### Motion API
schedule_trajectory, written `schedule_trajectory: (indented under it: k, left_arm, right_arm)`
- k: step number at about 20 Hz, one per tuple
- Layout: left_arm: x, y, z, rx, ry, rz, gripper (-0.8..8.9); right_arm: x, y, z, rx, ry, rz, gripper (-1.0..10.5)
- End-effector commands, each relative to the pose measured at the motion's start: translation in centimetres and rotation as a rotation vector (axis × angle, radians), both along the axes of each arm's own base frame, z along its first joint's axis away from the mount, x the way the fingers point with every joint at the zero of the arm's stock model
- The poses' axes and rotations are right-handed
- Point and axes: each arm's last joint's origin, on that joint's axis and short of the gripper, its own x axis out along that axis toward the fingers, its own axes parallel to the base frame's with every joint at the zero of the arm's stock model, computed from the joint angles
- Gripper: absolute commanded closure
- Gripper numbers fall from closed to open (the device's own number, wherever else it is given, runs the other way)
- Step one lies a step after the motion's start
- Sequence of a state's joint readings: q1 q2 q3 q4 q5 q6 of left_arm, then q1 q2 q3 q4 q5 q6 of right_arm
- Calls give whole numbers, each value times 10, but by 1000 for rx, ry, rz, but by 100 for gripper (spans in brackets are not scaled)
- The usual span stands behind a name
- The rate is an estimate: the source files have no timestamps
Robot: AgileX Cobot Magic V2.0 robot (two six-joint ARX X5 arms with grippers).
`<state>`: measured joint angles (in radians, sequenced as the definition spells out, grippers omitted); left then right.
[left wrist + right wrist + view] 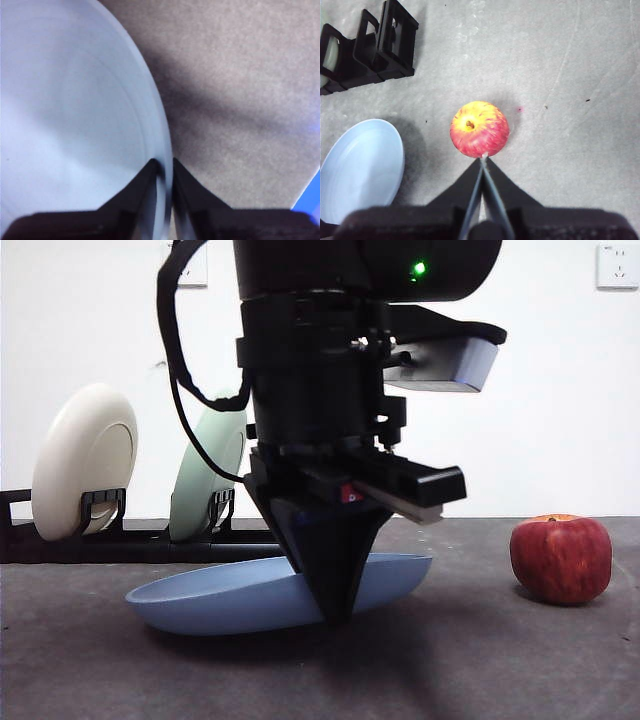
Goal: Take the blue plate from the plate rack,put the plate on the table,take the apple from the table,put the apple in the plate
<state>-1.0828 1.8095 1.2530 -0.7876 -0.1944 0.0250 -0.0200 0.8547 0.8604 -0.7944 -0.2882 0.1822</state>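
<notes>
The blue plate (220,595) lies low on the dark grey table (480,660), slightly tilted, with its right rim raised. My left gripper (335,605) comes down from above and is shut on that rim. In the left wrist view its jaws (165,167) pinch the plate's edge (65,125). The red apple (560,558) stands on the table to the right of the plate, untouched. In the right wrist view my right gripper (483,159) is shut and empty, hovering above and just beside the apple (480,129). The blue plate (360,167) also shows there.
The black plate rack (150,540) stands at the back left and holds a cream plate (85,460) and a pale green plate (205,475) on edge. The rack's end (375,45) shows in the right wrist view. A white wall is behind.
</notes>
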Motion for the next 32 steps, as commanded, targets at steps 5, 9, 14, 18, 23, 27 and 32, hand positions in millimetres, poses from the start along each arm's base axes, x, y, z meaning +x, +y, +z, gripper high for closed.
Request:
schedule_trajectory:
  k: [5,9,14,18,23,27,32]
  left_arm:
    - [-4,0,-18,-36,146,98,396]
    - [-5,2,-14,-35,150,112,396]
    - [-13,18,32,-137,106,121,402]
    - [-26,51,97,-346,5,149,405]
    - [-43,107,155,-472,-214,246,685]
    - [-54,144,174,-480,-312,328,822]
    - [-60,183,175,-340,-338,436,823]
  right_arm:
    - [3,-1,-10,-58,104,13,747]
    - [16,-1,-20,-47,167,21,354]
    - [40,6,-35,-23,220,65,308]
    - [68,29,-32,-24,197,150,306]
    - [105,59,-22,-121,241,190,213]
    - [125,75,-29,-195,322,203,213]
    - [143,89,-63,-252,445,207,214]
